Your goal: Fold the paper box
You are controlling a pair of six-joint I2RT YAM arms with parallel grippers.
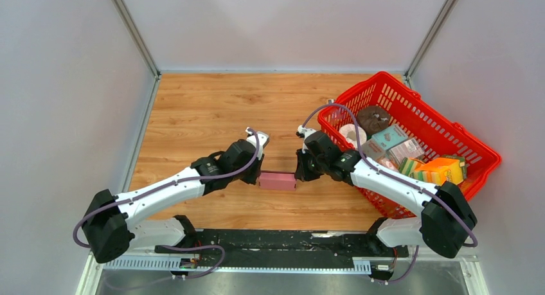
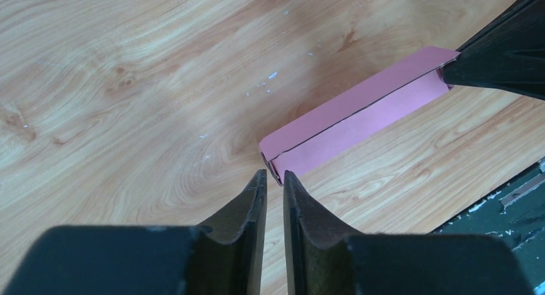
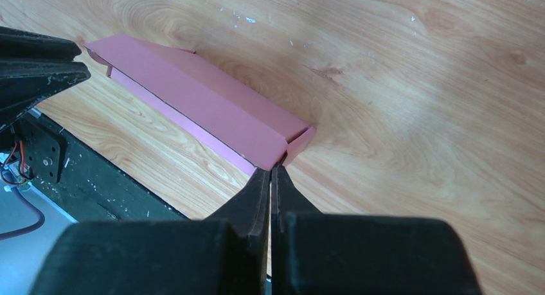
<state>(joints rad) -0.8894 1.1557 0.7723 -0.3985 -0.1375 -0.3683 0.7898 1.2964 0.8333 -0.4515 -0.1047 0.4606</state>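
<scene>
The paper box point(image 1: 277, 180) is a long, narrow pink folded strip held up above the wooden table between my two grippers. My left gripper point(image 1: 257, 176) is at its left end. In the left wrist view the jaws stand a narrow gap apart point(image 2: 271, 174), and the box's point(image 2: 360, 112) end corner pokes just between the tips. My right gripper point(image 1: 299, 174) is at the right end. In the right wrist view it point(image 3: 273, 169) is pinched shut on the end edge of the box point(image 3: 205, 105).
A red basket point(image 1: 411, 89) holding teal, orange and other goods stands at the right, close behind my right arm. A black base rail point(image 1: 276, 240) runs along the near table edge. Grey walls close in the left, far and right sides.
</scene>
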